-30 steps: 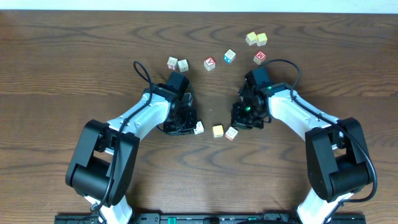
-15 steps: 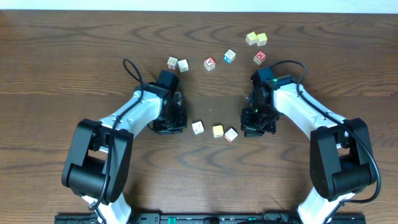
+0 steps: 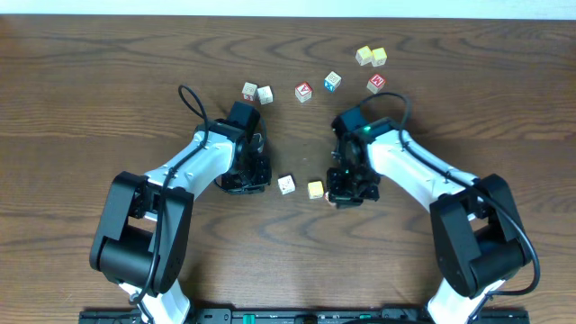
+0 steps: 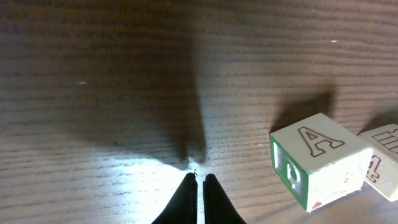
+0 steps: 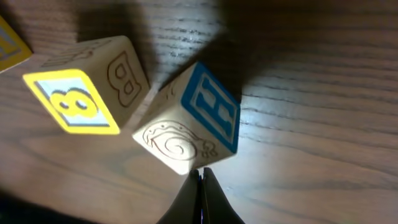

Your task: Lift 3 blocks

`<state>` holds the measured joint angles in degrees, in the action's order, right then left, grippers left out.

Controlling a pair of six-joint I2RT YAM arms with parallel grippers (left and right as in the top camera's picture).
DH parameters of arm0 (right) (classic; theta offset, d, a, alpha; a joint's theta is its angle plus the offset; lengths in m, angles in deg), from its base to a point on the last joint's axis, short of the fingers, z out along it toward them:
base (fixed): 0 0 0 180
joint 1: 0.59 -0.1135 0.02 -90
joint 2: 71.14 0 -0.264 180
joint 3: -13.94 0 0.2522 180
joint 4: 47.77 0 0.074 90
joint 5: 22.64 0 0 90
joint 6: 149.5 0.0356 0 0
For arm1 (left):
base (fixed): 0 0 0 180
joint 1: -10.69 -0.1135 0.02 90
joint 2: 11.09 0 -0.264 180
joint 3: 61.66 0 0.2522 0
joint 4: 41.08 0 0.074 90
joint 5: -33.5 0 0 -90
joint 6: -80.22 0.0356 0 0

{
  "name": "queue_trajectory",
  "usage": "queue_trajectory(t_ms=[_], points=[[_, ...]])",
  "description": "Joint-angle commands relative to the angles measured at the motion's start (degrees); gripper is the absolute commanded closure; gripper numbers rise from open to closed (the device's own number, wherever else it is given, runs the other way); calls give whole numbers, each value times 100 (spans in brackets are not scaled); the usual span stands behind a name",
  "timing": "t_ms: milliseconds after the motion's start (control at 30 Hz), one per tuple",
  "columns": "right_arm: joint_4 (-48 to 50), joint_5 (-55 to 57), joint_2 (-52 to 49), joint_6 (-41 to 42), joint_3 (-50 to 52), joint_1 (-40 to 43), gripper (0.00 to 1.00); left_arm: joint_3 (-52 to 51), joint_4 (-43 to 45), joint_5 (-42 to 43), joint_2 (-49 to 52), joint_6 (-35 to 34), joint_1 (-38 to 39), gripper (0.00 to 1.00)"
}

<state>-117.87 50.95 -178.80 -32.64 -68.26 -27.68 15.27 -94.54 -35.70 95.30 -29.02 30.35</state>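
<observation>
- When reading outward from the lens, find left jaws pressed together, empty, over bare bench (image 4: pixel 93 62); right jaws likewise, tips just short of the blue H block (image 5: pixel 186 134).
- Farther out: A block (image 4: pixel 317 158), yellow 8 block (image 5: pixel 87 84) just beside the H block, mid-bench.
- Probably light, rigid, smooth wood; pinch opposite flat faces.

Prob. robotics lab: 2 robot arms (image 3: pixel 193 160) at wood table (image 3: pixel 81 99).
</observation>
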Motion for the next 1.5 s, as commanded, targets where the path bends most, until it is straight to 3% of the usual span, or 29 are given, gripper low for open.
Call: queue_trajectory(t_ms=[0, 433, 733, 933, 1067, 1467], points=[[103, 326, -28, 341, 31, -144, 99, 4, -74, -50, -116, 96, 4, 93], [710, 474, -31, 380, 59, -450, 98, 4, -138, -50, -116, 101, 4, 93], [109, 411, 125, 7, -271, -203, 99, 4, -157, 332, -116, 601, 9, 93], [-437, 415, 219, -382, -793, 186, 99, 4, 289, 496, -24, 566, 9, 93], [-461, 413, 219, -407, -800, 538, 99, 4, 654, 26, 170, -17, 9, 93], [-496, 417, 219, -531, -789, 739, 99, 4, 1285, 946, 400, 2, 35, 93]])
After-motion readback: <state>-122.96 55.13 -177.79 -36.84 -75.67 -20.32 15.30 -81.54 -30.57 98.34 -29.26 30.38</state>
